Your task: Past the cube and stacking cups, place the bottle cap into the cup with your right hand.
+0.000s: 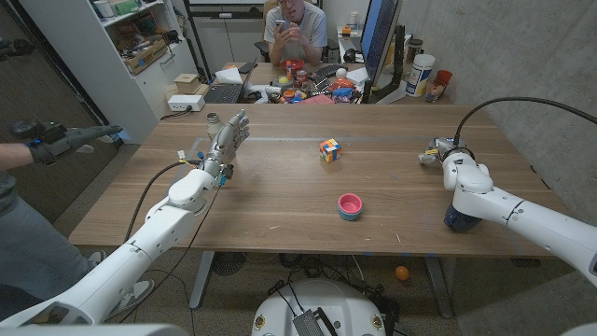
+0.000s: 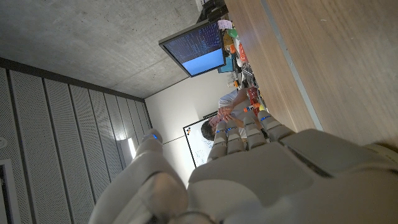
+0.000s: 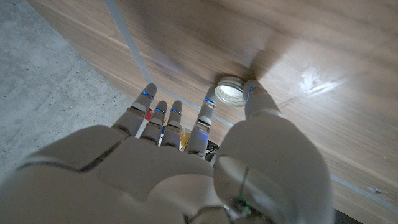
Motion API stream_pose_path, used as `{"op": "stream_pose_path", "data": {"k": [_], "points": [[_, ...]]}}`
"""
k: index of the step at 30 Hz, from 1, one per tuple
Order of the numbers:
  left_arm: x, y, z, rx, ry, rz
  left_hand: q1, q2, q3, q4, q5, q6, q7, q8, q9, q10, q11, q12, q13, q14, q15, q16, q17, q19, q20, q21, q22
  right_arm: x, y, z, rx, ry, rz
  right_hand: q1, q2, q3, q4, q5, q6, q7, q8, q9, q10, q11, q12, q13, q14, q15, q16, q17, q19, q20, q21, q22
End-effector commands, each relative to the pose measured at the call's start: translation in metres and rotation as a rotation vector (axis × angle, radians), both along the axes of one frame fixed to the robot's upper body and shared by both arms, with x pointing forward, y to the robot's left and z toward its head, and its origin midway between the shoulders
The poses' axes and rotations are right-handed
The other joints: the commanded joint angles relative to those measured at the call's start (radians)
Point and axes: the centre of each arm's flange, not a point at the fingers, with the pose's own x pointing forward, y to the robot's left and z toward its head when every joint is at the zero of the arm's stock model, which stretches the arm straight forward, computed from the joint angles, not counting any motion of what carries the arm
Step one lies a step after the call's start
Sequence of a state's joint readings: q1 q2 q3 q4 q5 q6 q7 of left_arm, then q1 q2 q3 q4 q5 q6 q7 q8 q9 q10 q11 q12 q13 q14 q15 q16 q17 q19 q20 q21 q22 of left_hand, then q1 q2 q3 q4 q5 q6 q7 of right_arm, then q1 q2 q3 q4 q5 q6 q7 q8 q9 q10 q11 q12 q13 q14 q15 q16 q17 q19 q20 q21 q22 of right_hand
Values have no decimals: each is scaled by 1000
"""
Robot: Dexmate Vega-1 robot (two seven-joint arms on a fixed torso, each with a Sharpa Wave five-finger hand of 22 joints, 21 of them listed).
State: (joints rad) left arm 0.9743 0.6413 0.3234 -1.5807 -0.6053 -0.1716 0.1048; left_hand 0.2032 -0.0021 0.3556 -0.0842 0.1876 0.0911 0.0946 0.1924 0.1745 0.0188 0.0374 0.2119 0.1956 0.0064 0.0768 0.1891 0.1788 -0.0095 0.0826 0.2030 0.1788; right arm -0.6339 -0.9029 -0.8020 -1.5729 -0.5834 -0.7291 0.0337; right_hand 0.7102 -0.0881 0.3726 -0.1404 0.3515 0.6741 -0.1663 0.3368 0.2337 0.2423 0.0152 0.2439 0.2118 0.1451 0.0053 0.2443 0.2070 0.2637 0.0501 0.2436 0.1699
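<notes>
A small white bottle cap (image 3: 229, 91) lies on the wooden table near its right edge. My right hand (image 1: 446, 152) reaches down over the cap (image 1: 426, 159), a fingertip and the thumb touching it on opposite sides in the right wrist view, the other fingers stretched out. A pink cup (image 1: 350, 206) stands open side up at the table's front middle. Behind it sits a multicoloured cube (image 1: 328, 149). My left hand (image 1: 226, 140) points level forward at the left, fingers apart and holding nothing.
A cluttered desk (image 1: 308, 89) with a seated person (image 1: 297, 28) stands behind the table's far edge. A person's gloved hand (image 1: 56, 140) reaches in at the left. A monitor (image 1: 378, 37) stands at the back right.
</notes>
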Motion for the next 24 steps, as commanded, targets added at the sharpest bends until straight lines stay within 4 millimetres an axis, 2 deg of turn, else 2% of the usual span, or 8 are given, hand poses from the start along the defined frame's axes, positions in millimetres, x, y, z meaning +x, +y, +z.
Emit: {"op": "stream_pose_path", "data": {"k": [1,24], "points": [[3,-3,-3,0,9,-7,0,8,4,-5,-2,9,0,-3,5,-6,1,0,3,-5,3,0,5,-7,5,-1,4,0,-1,-1,7,-6,-7,6,4,-2,6,5,13,-3,8,5,12,-4,7,5,12,-3,5,4,7,1,-7,3],[5,-8,-5,12,14,-22,0,10,3,-8,-2,8,0,-4,5,-7,2,-1,3,-6,3,0,5,-7,6,-1,4,-10,3,13,-5,-48,3,44,21,10,-6,12,31,-9,20,17,18,-8,1,5,18,-7,0,2,15,-7,-16,3]]}}
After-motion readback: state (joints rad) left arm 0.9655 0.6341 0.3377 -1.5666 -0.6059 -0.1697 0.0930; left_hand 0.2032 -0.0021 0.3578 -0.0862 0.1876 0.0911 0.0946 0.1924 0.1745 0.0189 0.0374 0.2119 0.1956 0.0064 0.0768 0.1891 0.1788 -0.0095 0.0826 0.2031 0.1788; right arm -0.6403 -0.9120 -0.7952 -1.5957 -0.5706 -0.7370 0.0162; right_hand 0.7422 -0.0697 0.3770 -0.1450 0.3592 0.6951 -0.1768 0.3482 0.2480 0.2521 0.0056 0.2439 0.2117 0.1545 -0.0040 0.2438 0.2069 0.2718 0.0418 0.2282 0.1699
